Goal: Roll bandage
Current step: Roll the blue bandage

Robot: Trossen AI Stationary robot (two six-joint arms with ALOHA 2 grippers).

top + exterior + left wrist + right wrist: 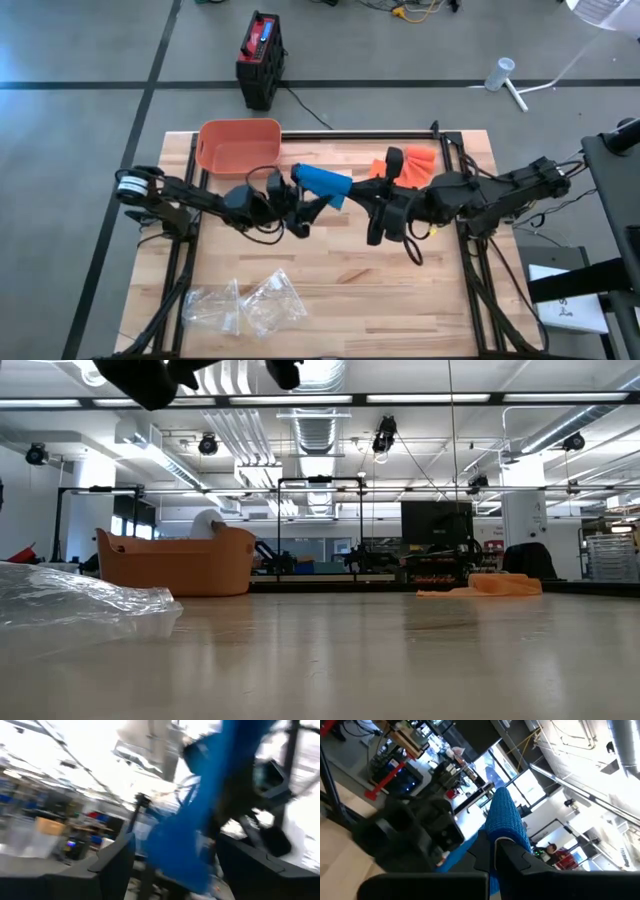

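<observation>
The left pincer [312,203] sits at the centre of the high view with its fingers spread, the blue bandage [322,184] hanging between them in the left wrist view, where blur makes contact hard to judge. The right pincer [378,212], just to its right, is pressed together on the bandage; in the right wrist view the dark fingers [512,857] pinch the blue ribbed cloth [506,820]. The bandage is held up off the table [340,280], gripped by the right pincer, its other end at the open left one, in the upper middle of the high view.

Largest of the rest is the orange basket [238,146] at the table's upper left edge, seen at left in the low view too. Crumpled clear plastic bags [245,303] lie at the lower left. Orange cloth [412,164] lies upper right, partly hidden by the right arm. A black and red box [260,57] stands on the floor above the table. In the low view, only the left arm shows, cut off at the top edge.
</observation>
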